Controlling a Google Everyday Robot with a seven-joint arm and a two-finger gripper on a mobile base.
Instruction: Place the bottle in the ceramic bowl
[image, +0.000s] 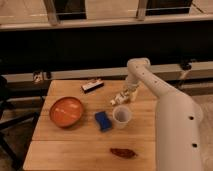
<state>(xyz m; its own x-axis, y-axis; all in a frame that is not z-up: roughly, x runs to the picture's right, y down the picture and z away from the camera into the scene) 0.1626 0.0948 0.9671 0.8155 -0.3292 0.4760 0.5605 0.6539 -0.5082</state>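
We see a wooden table (65, 150) with the white robot arm (170, 115) reaching in from the right and bending down toward the far middle of the tabletop. The gripper (125, 96) sits low at the end of that arm, right at the bottle (120, 98), a small white plastic bottle that lies tilted on its side, with what looks like its cap end toward the left. Gripper and bottle overlap in our view, and we cannot tell whether the bottle rests on the wood or is lifted just off it. The ceramic bowl (66, 111), orange-red inside with a darker rim, stands on the left part of the table, well apart from the bottle. Between them, nearer the bottle, lies a blue sponge-like block (103, 120), and just beside that block on its right stands a translucent white cup (122, 116), upright, close in front of the bottle. A dark flat box with a white strip (93, 86) lies toward the far edge, left of the gripper. Near the front edge, we find a dark reddish oblong item (123, 152) lying flat on the wood.
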